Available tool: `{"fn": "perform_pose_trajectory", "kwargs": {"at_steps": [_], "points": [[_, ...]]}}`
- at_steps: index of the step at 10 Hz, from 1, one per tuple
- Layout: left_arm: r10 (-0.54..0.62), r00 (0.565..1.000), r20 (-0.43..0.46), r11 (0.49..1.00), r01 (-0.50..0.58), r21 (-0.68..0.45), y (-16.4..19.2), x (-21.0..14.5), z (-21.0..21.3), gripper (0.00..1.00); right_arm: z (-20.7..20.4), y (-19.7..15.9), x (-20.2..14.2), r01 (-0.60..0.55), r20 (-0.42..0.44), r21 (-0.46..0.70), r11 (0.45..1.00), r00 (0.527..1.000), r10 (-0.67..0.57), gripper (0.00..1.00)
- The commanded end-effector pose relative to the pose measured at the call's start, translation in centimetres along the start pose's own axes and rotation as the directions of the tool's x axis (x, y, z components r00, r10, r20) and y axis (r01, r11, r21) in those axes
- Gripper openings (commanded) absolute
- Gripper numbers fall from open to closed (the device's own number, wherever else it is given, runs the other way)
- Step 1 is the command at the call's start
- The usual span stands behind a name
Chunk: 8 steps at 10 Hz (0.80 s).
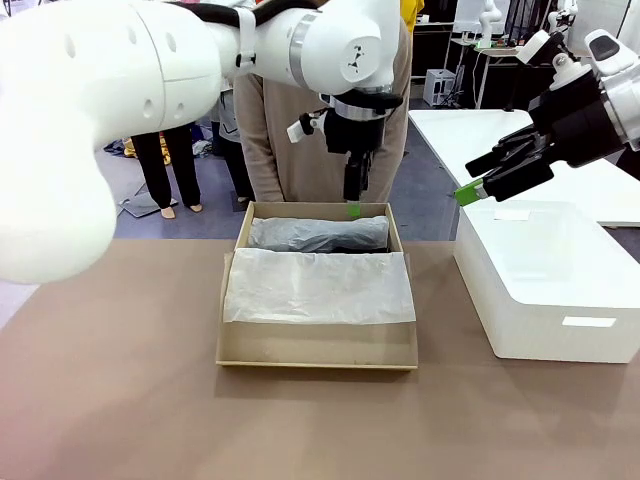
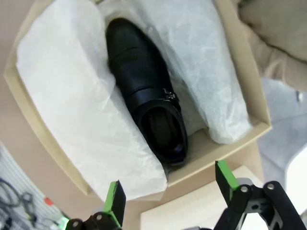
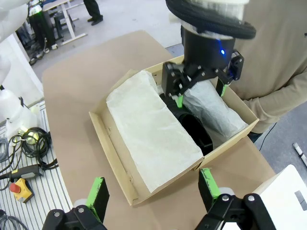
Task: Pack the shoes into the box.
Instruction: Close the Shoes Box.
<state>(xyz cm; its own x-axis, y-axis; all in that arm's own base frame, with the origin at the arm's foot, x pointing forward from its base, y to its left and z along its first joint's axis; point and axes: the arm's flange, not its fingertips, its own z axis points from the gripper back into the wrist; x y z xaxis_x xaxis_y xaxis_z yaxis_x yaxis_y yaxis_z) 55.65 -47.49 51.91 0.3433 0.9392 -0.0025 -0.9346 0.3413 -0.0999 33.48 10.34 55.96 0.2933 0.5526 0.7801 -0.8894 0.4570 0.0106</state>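
One box (image 1: 318, 355), middle of the worktop, toward the far edge. One shoe (image 2: 144, 91) counted inside, long axis along the box, toe toward its left end. Tissue (image 1: 318, 285) hides the rest. Left gripper (image 1: 354, 200) above the box, spread, empty. Right gripper (image 3: 152, 181) spread, empty.

On the desk (image 1: 120, 400) sits a cardboard box (image 1: 316, 356), white tissue paper (image 1: 318, 287) over its near half, a pale wrapped bundle (image 1: 318, 234) along its far wall. Left fingers (image 1: 353, 185) hang above that wall; right fingers (image 1: 505, 183), spread, above a white bin (image 1: 560, 300) at right.
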Motion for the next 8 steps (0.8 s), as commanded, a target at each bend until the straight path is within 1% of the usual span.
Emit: {"fn": "perform_pose_trajectory", "kwargs": {"at_steps": [1,2,3,4,5,6,7,8], "points": [[-0.251,0.967,-0.042,0.968,0.251,0.011,1.9,4.3,1.5,1.0,-0.2,-0.3,-0.1,-0.018,0.029,0.02,1.0,0.999,0.018,1.0],[-0.399,0.915,-0.054,0.916,0.401,0.029,2.6,6.4,2.2,1.0,-0.2,-0.3,-0.1,-0.018,0.029,0.02,1.0,0.999,0.018,1.0],[-0.536,0.839,-0.091,0.843,0.539,0.001,3.2,8.6,2.6,1.0,-0.2,-0.3,-0.1,-0.018,0.029,0.02,1.0,0.999,0.018,1.0],[-0.665,0.737,-0.12,0.745,0.667,-0.031,4.0,10.8,3.2,1.0,-0.2,-0.3,-0.1,-0.018,0.029,0.02,1.0,0.999,0.018,1.0],[-0.765,0.63,-0.134,0.642,0.763,-0.076,4.9,13.1,3.7,1.0,-0.2,-0.3,-0.1,-0.018,0.029,0.02,1.0,0.999,0.018,1.0],[-0.83,0.548,-0.101,0.555,0.828,-0.072,5.8,15.4,4.0,1.0,-0.2,-0.3,-0.1,-0.018,0.029,0.02,1.0,0.999,0.018,1.0],[-0.869,0.488,-0.08,0.492,0.869,-0.056,6.2,17.0,4.1,1.0,-0.2,-0.3,-0.1,-0.018,0.029,0.02,1.0,0.999,0.018,1.0],[-0.887,0.453,-0.089,0.459,0.886,-0.067,6.1,18.4,4.0,1.0,-0.2,-0.3,-0.1,-0.018,0.029,0.02,1.0,0.999,0.018,1.0]]}}
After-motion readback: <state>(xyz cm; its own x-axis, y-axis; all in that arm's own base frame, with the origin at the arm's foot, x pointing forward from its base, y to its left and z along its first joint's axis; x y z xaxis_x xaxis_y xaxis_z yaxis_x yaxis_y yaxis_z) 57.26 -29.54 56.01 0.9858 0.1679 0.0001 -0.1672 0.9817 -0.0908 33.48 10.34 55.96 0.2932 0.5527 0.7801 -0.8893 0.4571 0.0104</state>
